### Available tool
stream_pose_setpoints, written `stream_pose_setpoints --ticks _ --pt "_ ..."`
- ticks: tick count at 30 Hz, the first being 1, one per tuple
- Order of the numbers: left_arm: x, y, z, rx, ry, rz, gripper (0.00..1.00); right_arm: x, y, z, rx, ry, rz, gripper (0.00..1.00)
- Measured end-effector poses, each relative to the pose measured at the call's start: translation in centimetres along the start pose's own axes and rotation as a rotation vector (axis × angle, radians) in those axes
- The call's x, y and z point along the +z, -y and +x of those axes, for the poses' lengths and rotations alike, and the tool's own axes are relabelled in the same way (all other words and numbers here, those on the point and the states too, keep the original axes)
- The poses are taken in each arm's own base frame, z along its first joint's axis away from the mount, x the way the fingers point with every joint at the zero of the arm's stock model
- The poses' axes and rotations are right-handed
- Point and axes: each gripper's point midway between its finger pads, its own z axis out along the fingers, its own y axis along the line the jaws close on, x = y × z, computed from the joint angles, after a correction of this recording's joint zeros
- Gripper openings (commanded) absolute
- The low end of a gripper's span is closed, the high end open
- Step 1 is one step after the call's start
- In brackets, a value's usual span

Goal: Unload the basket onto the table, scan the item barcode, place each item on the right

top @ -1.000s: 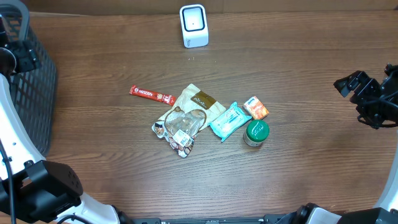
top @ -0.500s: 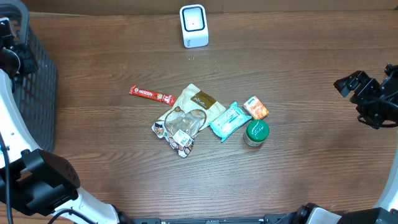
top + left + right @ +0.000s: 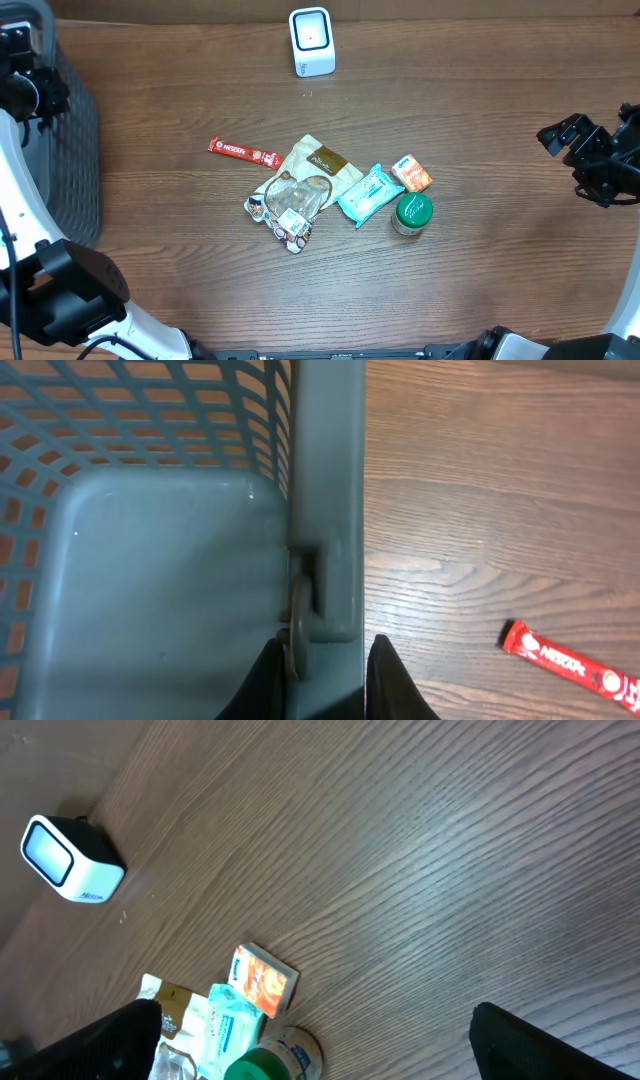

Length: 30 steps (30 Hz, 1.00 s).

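Several items lie in a heap at the table's middle: a red stick pack [image 3: 244, 152], a beige snack pouch [image 3: 318, 165] with a clear window, a teal wipes pack [image 3: 371, 194], an orange box [image 3: 411, 173] and a green-lidded jar [image 3: 412, 213]. The white barcode scanner [image 3: 311, 41] stands at the back. My left gripper [image 3: 322, 670] is shut on the rim [image 3: 330, 480] of the dark basket [image 3: 75, 170] at the far left. My right gripper [image 3: 578, 160] hangs open at the right, apart from the items, nothing between its fingers.
In the left wrist view the basket's grey floor [image 3: 150, 560] shows with nothing in it, and the red stick pack [image 3: 575, 660] lies on bare wood to its right. The scanner [image 3: 70, 860] faces the heap across open wood.
My left gripper has shut on the basket rim, and the basket has shifted a little to the right. The right arm and the items have not moved.
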Motion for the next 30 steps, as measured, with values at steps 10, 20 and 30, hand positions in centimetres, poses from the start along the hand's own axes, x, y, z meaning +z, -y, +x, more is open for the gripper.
stream_pose_setpoints --ticks 10,20,30 --pt "0.5 3.6 -1.1 0.144 0.026 0.066 0.10 0.0 0.0 0.0 0.000 0.000 0.000 1.00" --pt "0.3 2.7 -1.4 0.099 0.050 0.071 0.08 0.0 0.0 0.0 -0.001 0.001 0.000 1.00" --pt "0.2 0.4 -0.7 0.007 0.020 -0.021 0.10 0.0 0.0 0.0 0.000 0.000 0.000 1.00"
